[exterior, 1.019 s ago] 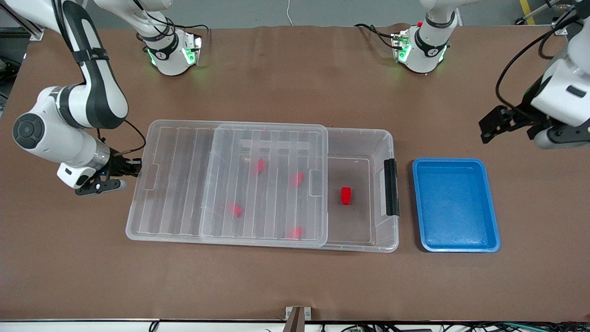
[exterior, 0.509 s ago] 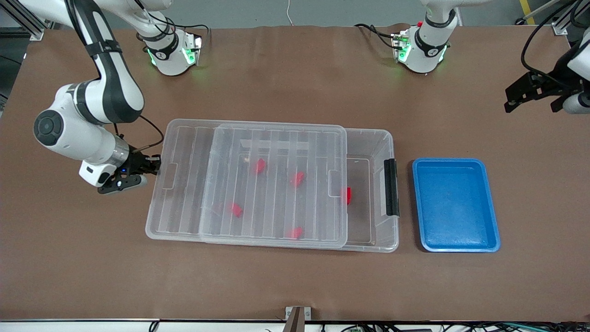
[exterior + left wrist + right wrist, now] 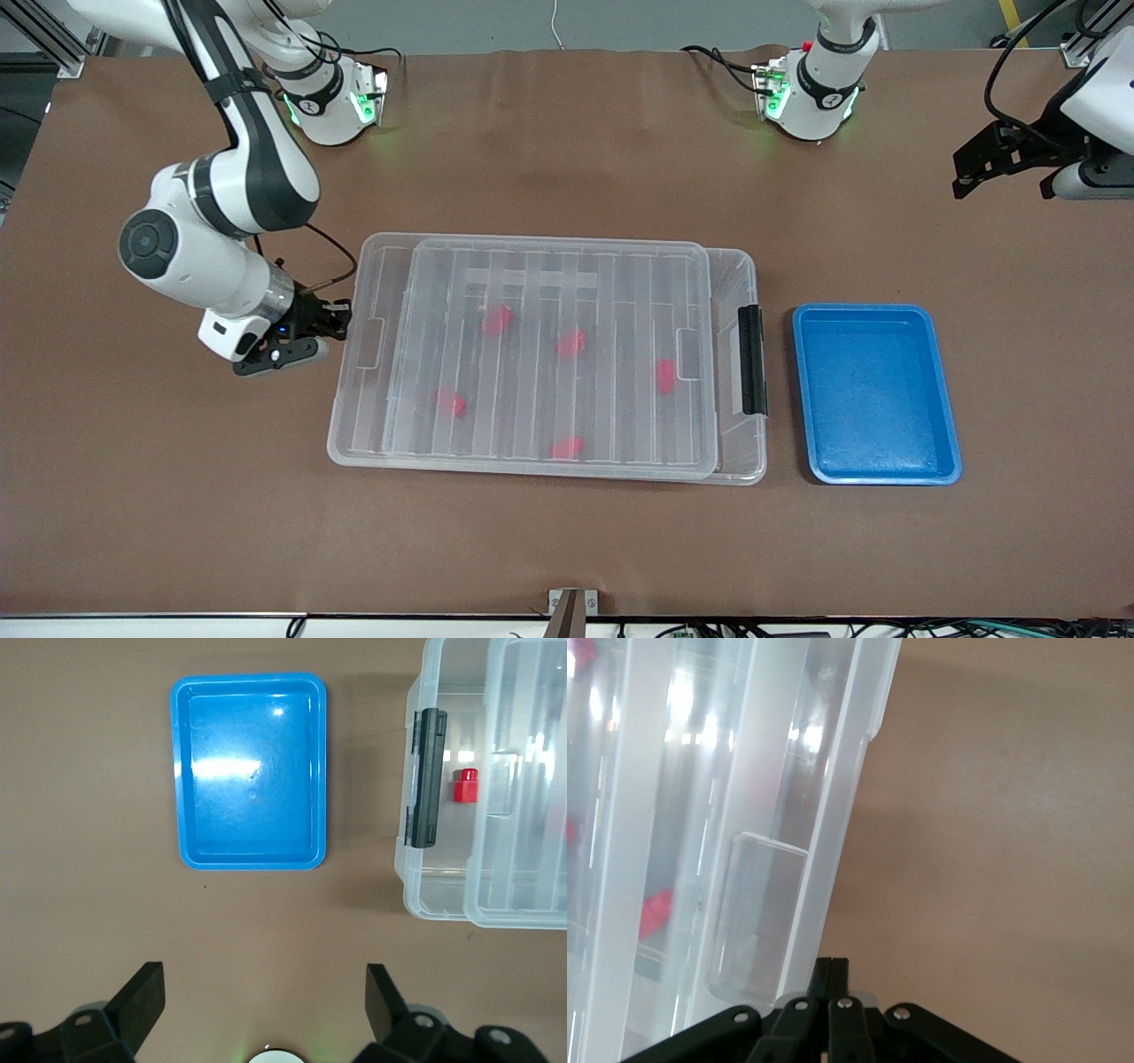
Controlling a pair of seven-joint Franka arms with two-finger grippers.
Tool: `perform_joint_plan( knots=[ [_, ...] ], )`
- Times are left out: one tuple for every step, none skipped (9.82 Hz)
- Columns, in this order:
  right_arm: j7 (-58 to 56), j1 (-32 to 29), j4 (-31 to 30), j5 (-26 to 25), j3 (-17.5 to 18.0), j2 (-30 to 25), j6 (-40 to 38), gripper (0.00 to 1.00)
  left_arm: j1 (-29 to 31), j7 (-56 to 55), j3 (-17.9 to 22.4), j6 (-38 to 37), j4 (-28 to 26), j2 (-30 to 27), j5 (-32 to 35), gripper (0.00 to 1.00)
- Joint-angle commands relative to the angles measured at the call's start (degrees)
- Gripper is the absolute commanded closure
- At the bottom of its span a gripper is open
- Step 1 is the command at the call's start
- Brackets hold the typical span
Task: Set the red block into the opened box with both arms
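Note:
The clear box (image 3: 742, 266) lies mid-table with its black latch (image 3: 751, 359) toward the left arm's end. Its ribbed lid (image 3: 532, 292) covers nearly all of it. The red block (image 3: 665, 375) lies inside near the latch end, seen through the lid, and shows in the left wrist view as the red block (image 3: 465, 785). My right gripper (image 3: 341, 321) is shut, fingertips against the lid's short edge at the right arm's end; the right wrist view shows the right gripper (image 3: 831, 970) at the lid's rim (image 3: 833, 842). My left gripper (image 3: 974, 173) hangs open and empty, high over bare table at its own end.
Several other red blocks (image 3: 571, 343) lie in the box under the lid. An empty blue tray (image 3: 873, 394) sits beside the latch end, toward the left arm's end, and shows in the left wrist view as the blue tray (image 3: 252, 771). Both arm bases stand along the table's edge farthest from the front camera.
My right gripper has moved toward the latch end, and the lid slid with it over the red block. My left gripper has moved level away from the tray.

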Motion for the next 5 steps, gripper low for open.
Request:
perform_joint_plan(
  knots=[
    [4.38,2.75,2.73,0.88,0.00,2.35,-0.09,0.97,-0.01,0.64,0.12,0.36,-2.68,-0.72,-0.87,0.00],
    [4.92,3.19,3.52,0.88,0.00,2.70,-0.17,0.97,-0.10,0.64,0.04,0.36,-2.68,-0.63,-0.87,0.00],
    [4.84,3.20,3.70,0.88,0.00,2.97,-0.44,0.97,-0.19,0.47,0.03,0.36,-2.59,-0.55,-0.87,0.00],
    [4.40,2.76,4.05,0.79,0.00,2.88,-0.61,0.97,-0.10,0.55,0.03,0.36,-2.59,-0.46,-0.96,0.00],
    [4.57,2.24,5.10,0.44,-0.17,2.88,-1.05,0.96,-0.10,0.56,0.03,0.36,-2.59,-0.46,-0.96,0.00]
  ],
)
